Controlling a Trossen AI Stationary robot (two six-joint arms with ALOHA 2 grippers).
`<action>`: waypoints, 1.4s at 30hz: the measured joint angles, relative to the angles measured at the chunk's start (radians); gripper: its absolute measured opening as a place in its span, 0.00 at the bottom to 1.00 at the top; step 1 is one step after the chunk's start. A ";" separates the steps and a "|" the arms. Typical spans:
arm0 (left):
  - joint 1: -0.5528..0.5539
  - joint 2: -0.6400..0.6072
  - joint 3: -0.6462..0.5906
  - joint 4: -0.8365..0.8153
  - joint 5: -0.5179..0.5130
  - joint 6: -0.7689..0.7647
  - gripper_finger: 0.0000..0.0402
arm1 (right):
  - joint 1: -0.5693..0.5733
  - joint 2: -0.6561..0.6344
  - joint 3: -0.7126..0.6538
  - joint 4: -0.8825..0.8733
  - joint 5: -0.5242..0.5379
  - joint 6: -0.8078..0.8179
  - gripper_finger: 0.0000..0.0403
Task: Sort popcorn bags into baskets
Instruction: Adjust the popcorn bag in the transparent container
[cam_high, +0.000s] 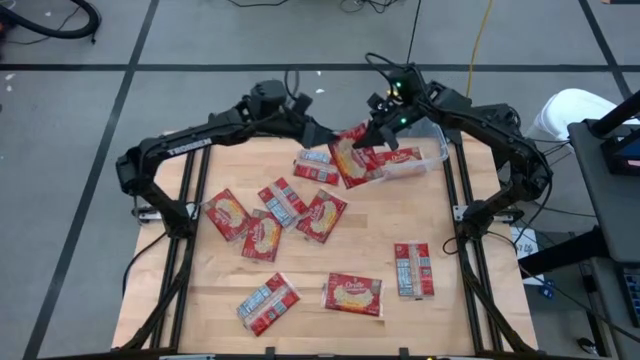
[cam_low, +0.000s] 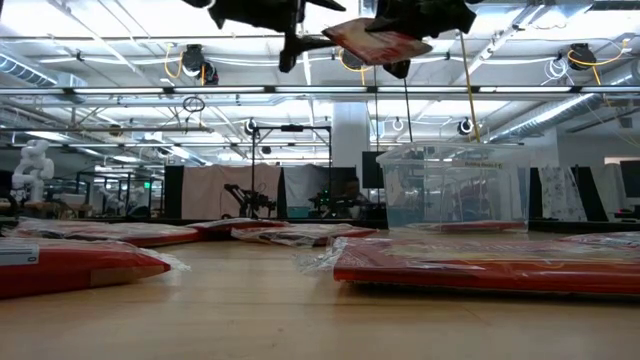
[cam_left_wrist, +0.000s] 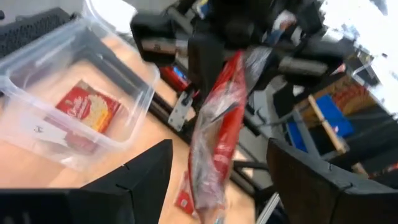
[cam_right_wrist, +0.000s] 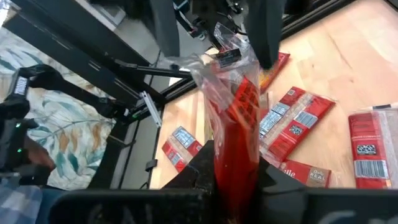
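High above the table's far middle, my right gripper is shut on a red popcorn bag. The bag also shows in the low view and in the left wrist view. My left gripper faces it, open. Its fingers stand on either side of the bag's free end without touching it. The clear basket stands at the far right with one bag lying flat inside. Several more bags, such as one, lie flat on the wood. My right gripper pinches one short end of the bag between its two fingers. The bag reaches away from the fingers toward my left gripper, its crinkled clear seal at the far end. It is lifted clear of the table, beside the basket.
Loose bags lie at mid-left and along the near side. Another bag lies just below the grippers. Black frame rails run along both table sides.
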 joint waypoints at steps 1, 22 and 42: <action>-0.006 0.011 0.000 0.002 0.002 0.006 0.67 | 0.004 0.000 0.000 -0.001 0.011 0.000 0.04; 0.069 0.032 0.000 0.126 0.044 0.002 0.02 | -0.055 -0.075 0.000 0.001 0.239 0.123 0.28; 0.077 0.037 0.000 0.640 -0.320 -0.137 0.02 | -0.174 -0.221 0.000 0.151 0.421 0.190 0.52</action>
